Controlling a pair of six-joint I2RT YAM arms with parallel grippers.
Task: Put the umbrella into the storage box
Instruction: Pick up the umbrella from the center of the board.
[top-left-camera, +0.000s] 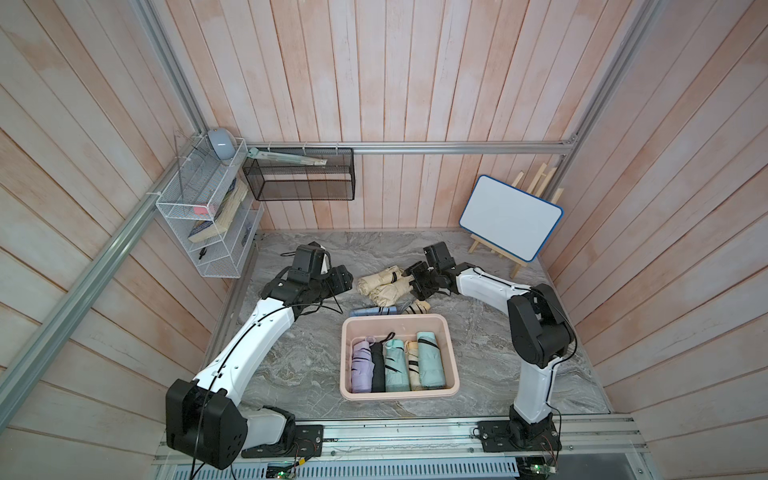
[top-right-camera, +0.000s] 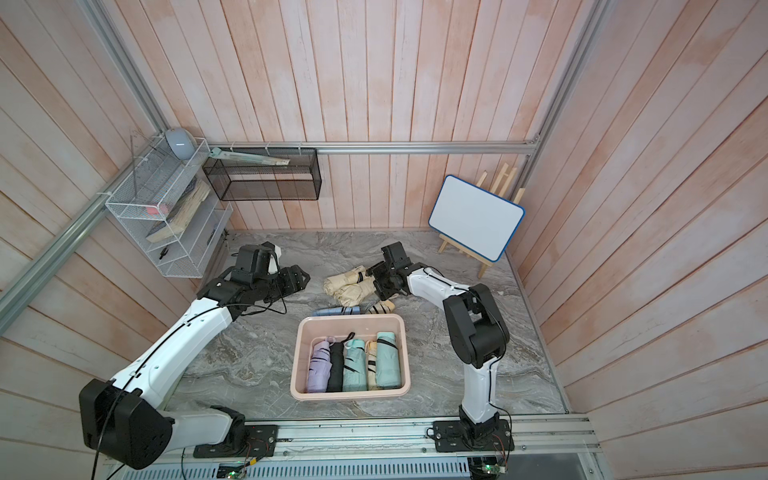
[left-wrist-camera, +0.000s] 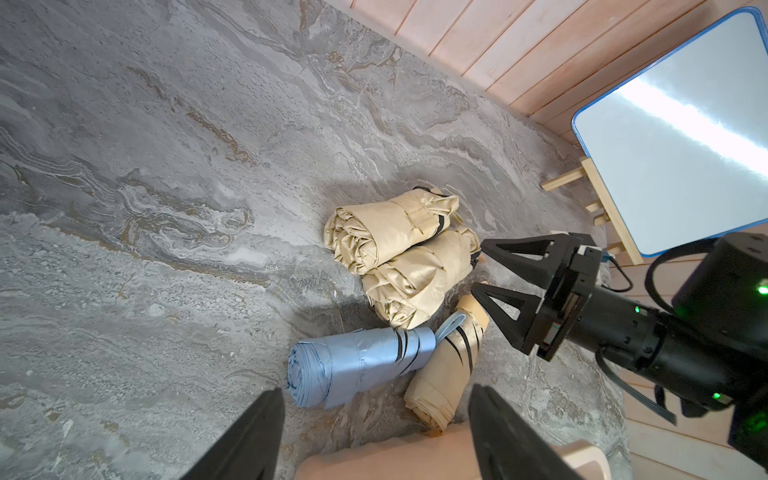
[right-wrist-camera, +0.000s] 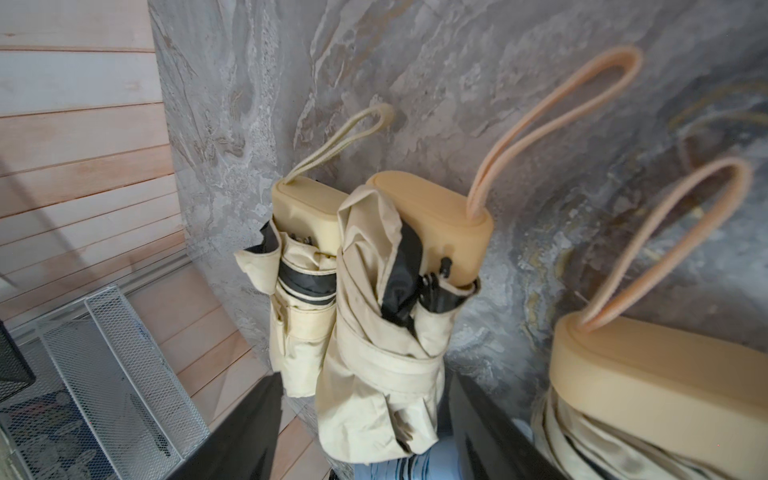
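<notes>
In both top views: five folded umbrellas (top-left-camera: 399, 365) lying side by side inside pale pink rectangular plastic storage box (top-left-camera: 395, 320) (top-right-camera: 351, 318), four loose umbrellas (top-left-camera: 386, 286) bunching just behind it, grey marbled tabletop (top-left-camera: 291, 365) lying bare either side.

Left wrist: left gripper (left-wrist-camera: 376, 390) hanging released above pale blue umbrella (left-wrist-camera: 353, 365).

Right wrist: right gripper (right-wrist-camera: 361, 378) gaping, flanking cream fabric umbrella (right-wrist-camera: 374, 332), contact unclear.

Five folded umbrellas (top-left-camera: 392, 365) pack the storage box (top-left-camera: 395, 319) wall to wall. Behind it loose umbrellas (top-left-camera: 380, 286) crowd the table (top-left-camera: 299, 361); beside it, open table.
</notes>
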